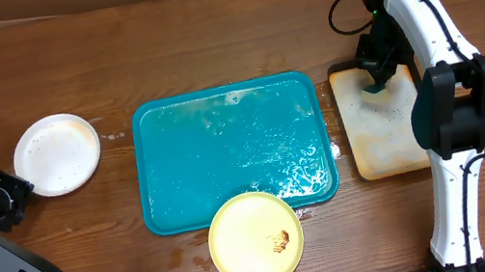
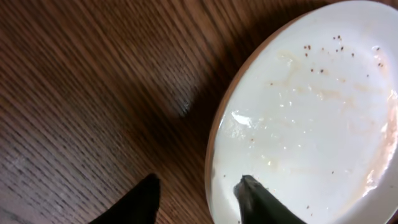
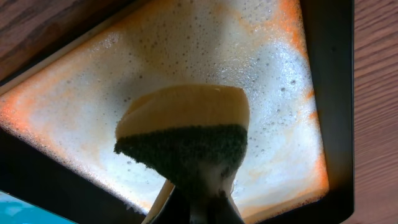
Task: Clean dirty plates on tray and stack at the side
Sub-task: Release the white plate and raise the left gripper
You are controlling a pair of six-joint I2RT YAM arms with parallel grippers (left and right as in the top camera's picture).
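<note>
The left fingers (image 1: 21, 189) stand spread apart at the rim of a white plate (image 2: 311, 118), one tip over the plate's wet inner face and the other over the bare bench (image 2: 93, 74), gripping nothing. The plate, flecked with dark specks and faint orange streaks, sits on the bench to the left of the tray (image 1: 155, 169), clear of its edge. Across the bench, the right fingers (image 3: 198, 202) are clenched on a sponge (image 3: 186, 130), yellow on top with a dark green scrub face, held above a black-rimmed tan tray (image 3: 329, 93) filled with orange-tinged foam (image 3: 93, 112). The tan tray lies just beside the right edge of the teal tray. The teal tray occupies the middle of the bench, its floor wet and streaked with suds towards the front right corner. A yellow plate (image 1: 243, 233) lies at the tray's front edge, overlapping the rim and resting partly on the bench, with a small brown smear (image 1: 280, 239) on its right side.
</note>
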